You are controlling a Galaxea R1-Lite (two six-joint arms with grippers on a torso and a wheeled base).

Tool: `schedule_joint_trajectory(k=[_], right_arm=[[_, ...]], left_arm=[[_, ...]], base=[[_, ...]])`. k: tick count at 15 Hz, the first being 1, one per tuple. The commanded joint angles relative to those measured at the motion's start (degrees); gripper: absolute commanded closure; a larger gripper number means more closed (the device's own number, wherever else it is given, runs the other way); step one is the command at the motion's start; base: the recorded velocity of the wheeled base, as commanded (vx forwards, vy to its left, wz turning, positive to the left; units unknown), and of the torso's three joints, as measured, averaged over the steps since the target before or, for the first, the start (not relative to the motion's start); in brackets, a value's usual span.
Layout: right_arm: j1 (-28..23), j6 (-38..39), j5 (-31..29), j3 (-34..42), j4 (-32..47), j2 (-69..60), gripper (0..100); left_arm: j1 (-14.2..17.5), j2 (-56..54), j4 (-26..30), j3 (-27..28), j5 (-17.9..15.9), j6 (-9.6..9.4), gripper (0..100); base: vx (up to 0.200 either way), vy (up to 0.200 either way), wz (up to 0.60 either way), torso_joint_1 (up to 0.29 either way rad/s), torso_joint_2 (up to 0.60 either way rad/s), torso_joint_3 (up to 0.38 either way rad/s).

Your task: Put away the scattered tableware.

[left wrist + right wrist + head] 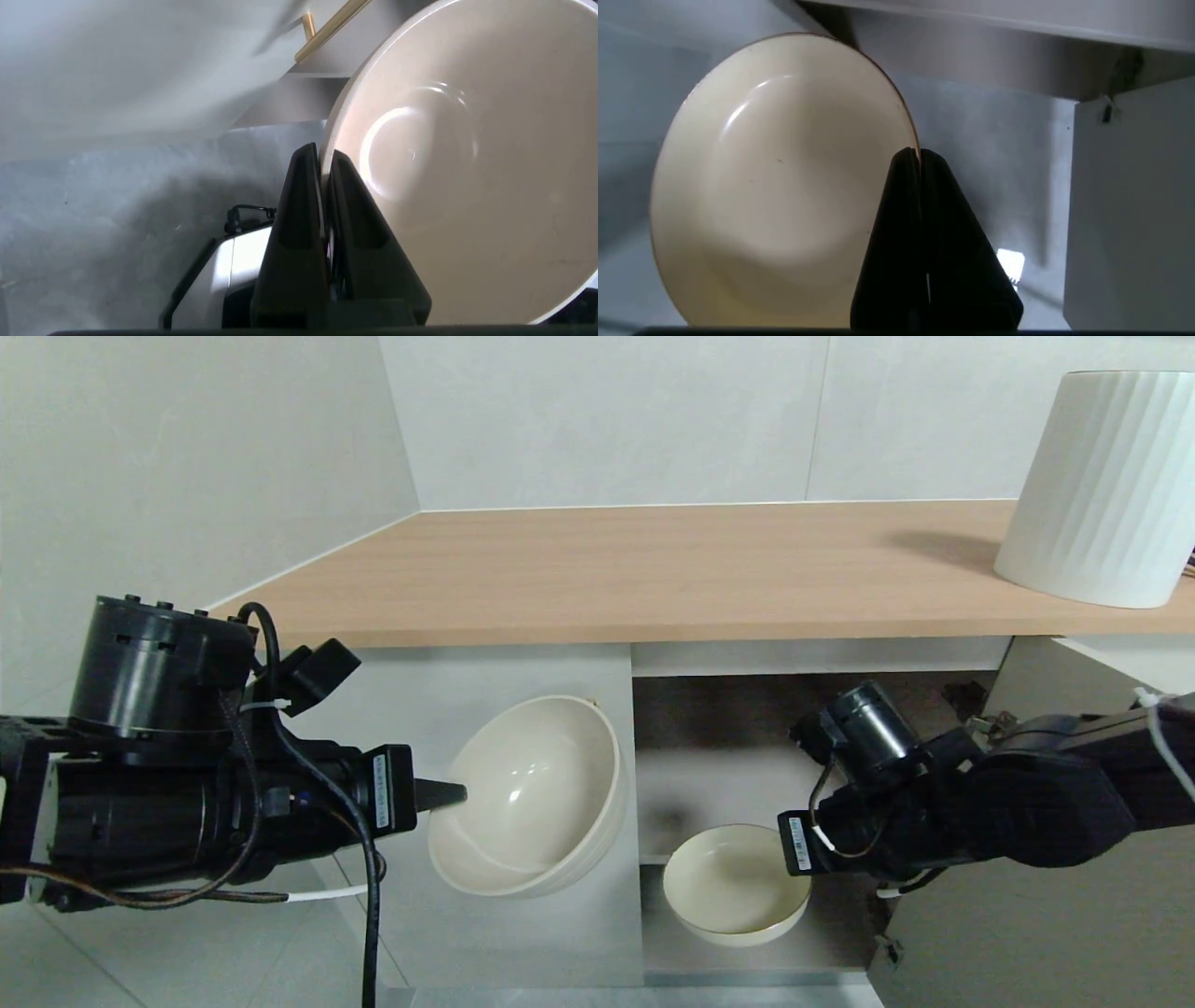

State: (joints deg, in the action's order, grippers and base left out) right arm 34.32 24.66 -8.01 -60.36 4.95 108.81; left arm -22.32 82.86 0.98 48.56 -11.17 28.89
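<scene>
We saw the left pincer point(446, 793) clamped on the large bowl point(537, 793) at 9 o'clock of its rim, and the right pincer point(795, 855) clamped on the small bowl point(730, 885) at 3 o'clock, inside the open cabinet point(719, 775); we judged both stiff, slippery and fragile, best held at the rim.

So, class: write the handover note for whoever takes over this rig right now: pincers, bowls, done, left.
Left pincer: shut on the large bowl by its rim; bowl tilted before the closed cupboard door.
Right pincer: shut on the small bowl by its rim, inside the open cupboard; resting or not, unclear.
Done: both bowls gripped.
Left: set down small bowl, then likely stow large bowl.
</scene>
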Motion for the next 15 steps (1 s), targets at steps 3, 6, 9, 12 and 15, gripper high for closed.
schedule_joint_trajectory(k=[3, 6, 9, 12, 15], right_arm=[[-5.1, 0.1, -1.7, 0.1, -12.6, 13.2, 100], [-8.1, 0.1, -4.8, -0.3, -23.3, 20.6, 100], [-10.9, -0.1, -6.8, -0.6, -35.3, 26.5, 100], [-12.9, -0.1, -9.2, -3.3, -35.9, 29.5, 100], [-13.6, 0.3, -9.7, -4.9, -36.0, 31.1, 100]], left_arm=[[0.0, 0.1, 0.0, 0.0, 0.0, 0.02, 100], [0.0, 0.1, 0.0, 0.0, -0.1, 0.02, 100], [-0.3, 0.1, 0.0, -0.1, -0.1, 0.02, 100], [-0.4, 0.1, 0.0, -0.2, -0.1, 0.02, 100], [-0.5, 0.1, 0.0, -0.2, -0.1, 0.02, 100]], base=[[0.0, 0.0, 0.0, 0.0, 0.0, 0.0], [0.0, 0.0, 0.0, 0.0, 0.0, 0.0], [0.0, 0.0, 0.0, 0.0, 0.0, 0.0], [0.0, 0.0, 0.0, 0.0, 0.0, 0.0], [0.0, 0.0, 0.0, 0.0, 0.0, 0.0]])
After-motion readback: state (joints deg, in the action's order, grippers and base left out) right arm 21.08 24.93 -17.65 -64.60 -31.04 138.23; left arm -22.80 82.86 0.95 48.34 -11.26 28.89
